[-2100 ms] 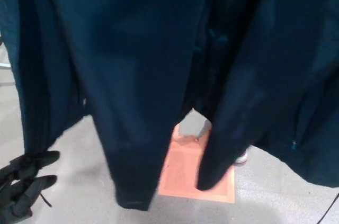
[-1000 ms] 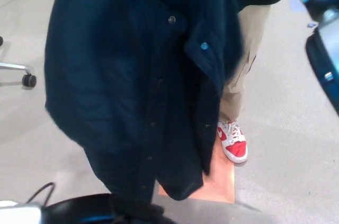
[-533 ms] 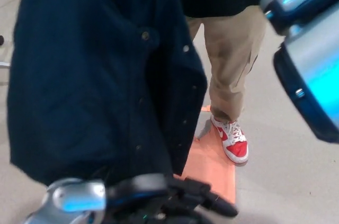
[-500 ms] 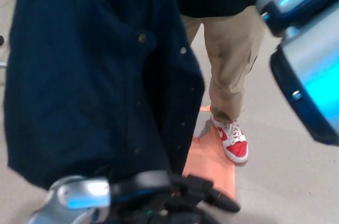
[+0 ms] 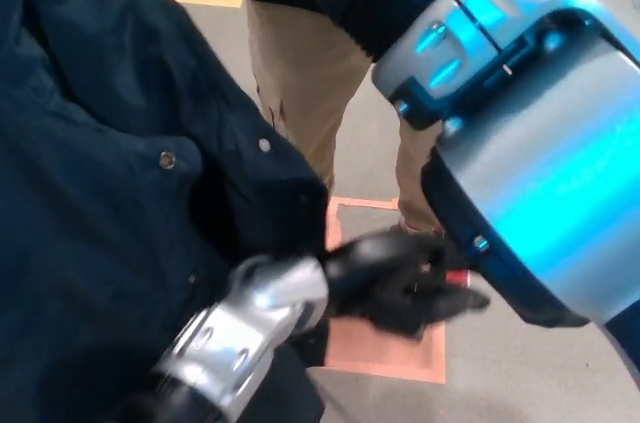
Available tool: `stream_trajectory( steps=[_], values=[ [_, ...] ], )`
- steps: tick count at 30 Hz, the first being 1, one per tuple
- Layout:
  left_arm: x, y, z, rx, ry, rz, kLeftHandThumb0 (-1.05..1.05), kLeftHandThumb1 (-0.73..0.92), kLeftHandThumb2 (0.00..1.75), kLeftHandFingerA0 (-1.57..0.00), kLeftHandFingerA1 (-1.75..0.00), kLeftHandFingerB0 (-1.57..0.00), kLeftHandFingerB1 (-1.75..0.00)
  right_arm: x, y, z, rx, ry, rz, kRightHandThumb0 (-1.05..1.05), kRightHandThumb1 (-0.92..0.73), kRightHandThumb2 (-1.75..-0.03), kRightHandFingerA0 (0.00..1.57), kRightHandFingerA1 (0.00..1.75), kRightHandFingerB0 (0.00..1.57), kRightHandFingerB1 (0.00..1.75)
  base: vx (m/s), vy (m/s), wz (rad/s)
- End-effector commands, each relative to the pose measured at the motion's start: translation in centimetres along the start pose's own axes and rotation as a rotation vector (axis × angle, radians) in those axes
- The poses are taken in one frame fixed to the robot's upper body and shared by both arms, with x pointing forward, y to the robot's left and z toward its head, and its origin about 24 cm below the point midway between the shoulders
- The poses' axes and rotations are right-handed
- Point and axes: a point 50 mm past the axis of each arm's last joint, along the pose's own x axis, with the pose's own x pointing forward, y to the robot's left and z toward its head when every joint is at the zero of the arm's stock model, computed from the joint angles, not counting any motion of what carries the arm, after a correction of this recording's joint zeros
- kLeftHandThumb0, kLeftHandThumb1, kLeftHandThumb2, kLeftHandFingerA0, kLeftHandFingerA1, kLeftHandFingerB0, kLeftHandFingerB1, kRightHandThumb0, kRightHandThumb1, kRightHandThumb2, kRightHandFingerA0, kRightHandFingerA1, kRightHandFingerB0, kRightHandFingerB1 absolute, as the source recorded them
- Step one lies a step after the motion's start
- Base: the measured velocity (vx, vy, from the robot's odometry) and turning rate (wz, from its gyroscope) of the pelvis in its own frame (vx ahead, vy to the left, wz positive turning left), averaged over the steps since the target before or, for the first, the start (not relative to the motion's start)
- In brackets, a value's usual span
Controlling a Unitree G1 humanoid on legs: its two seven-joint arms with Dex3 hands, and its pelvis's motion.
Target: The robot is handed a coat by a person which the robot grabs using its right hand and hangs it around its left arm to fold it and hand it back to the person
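The coat (image 5: pixel 90 193) is dark matt cloth with small shiny snaps (image 5: pixel 166 159). The left forearm (image 5: pixel 250 318) is glossy silver, the left hand (image 5: pixel 400 278) matt black. The right arm (image 5: pixel 540 143) has a smooth, sheeny grey shell. The trousers (image 5: pixel 300 73) are tan cloth, the floor (image 5: pixel 520 373) smooth grey.

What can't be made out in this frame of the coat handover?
Head view only.
Right hand: not visible; the right arm runs up to the top edge.
Left hand: motion-blurred, grasp unclear.
Coat: runs off the left and bottom edges, so its drape is unknowable.
Person: upper body cut off by the top edge.
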Motion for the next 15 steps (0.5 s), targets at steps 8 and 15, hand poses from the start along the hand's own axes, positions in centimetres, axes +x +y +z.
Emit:
stream_trajectory(
  steps=[8, 15],
  values=[
    [2.3, 5.5, 3.6, 0.058, 0.005, 0.351, -0.75, 0.90, 0.68, -0.19, -0.27, -0.25, -0.29, -1.6, -5.2, 7.4, 0.005, -0.354, -0.028, -0.15, -0.66, -0.65, 0.91, 1.46, 0.89, 0.82, 0.00, 0.000, 0.00],
    [0.9, 8.3, 4.2, 0.030, -0.017, 0.471, -0.74, 0.88, 0.67, -0.20, -0.31, -0.21, -0.30, -3.4, -8.1, 7.5, -0.046, -0.381, -0.120, -0.26, -0.72, -0.61, 1.05, 1.12, 0.79, 0.82, 0.00, 0.000, 0.00]
  ],
)
